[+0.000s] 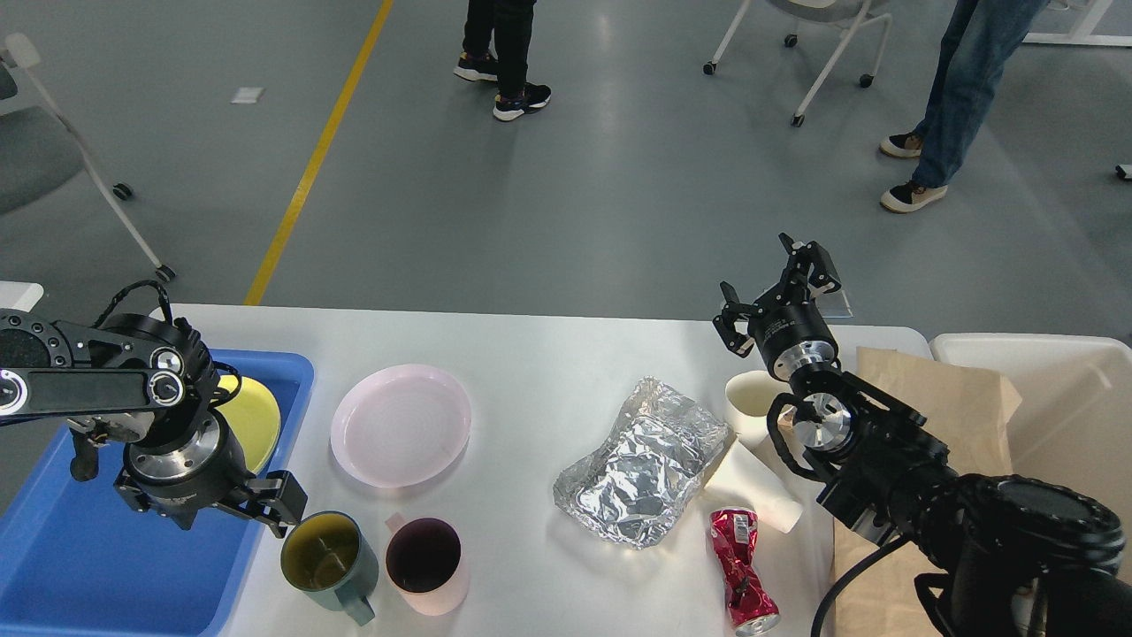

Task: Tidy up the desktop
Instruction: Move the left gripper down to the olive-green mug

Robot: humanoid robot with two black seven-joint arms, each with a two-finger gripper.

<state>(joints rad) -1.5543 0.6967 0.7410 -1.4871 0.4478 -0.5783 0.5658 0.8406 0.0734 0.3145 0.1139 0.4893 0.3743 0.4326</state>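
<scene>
Left gripper [265, 509] lowered; right gripper [776, 279] still, jaws apart.

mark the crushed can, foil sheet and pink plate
crushed red can [741, 571], head view, mid body.
foil sheet [641, 462], head view, centre of the crumpled surface.
pink plate [400, 424], head view, middle of its bare inner face.
</scene>
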